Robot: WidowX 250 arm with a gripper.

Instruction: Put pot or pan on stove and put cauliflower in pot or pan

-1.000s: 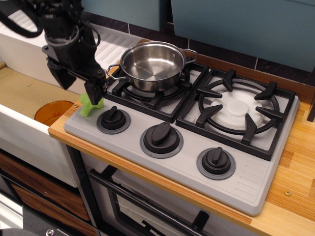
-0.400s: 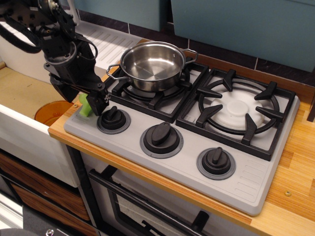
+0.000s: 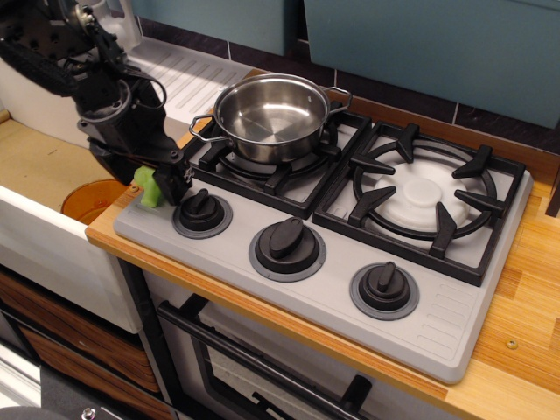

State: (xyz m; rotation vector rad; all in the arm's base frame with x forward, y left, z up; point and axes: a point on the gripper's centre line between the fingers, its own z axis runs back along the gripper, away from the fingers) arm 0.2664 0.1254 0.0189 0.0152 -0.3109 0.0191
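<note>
Down low at the front left corner of the stove (image 3: 332, 293): black gripper (image 3: 156, 184), fingers closed onto the light-green cauliflower (image 3: 147, 186), which shows between them just above the grey cooktop surface. Cannot tell whether the floret touches the surface or hangs barely clear of it. Arm (image 3: 83, 66) reaching in from the upper left, bent downward at the wrist, cables looped along it, gripper body tilted toward the leftmost knob (image 3: 201, 210) and just beside it.

Cauliflower mostly hidden by the finger in front; long axis roughly upright, leaning slightly left, but which end is head and which is stalk cannot be told.

Behind and to the right, stainless-steel pot (image 3: 271, 115) seated upright on the left burner grate (image 3: 271, 171), two loop handles pointing out to left and right, inside bare. Right burner (image 3: 426, 197) uncovered, white disc showing under its black grate. Two more knobs in the front row, middle knob (image 3: 287, 240) and right knob (image 3: 385, 286).

Off the counter's left edge, lower down, an orange round disc (image 3: 92, 199) in the sink area. Wooden countertop (image 3: 525, 332) around the stove. No readable writing or brand marks anywhere.
</note>
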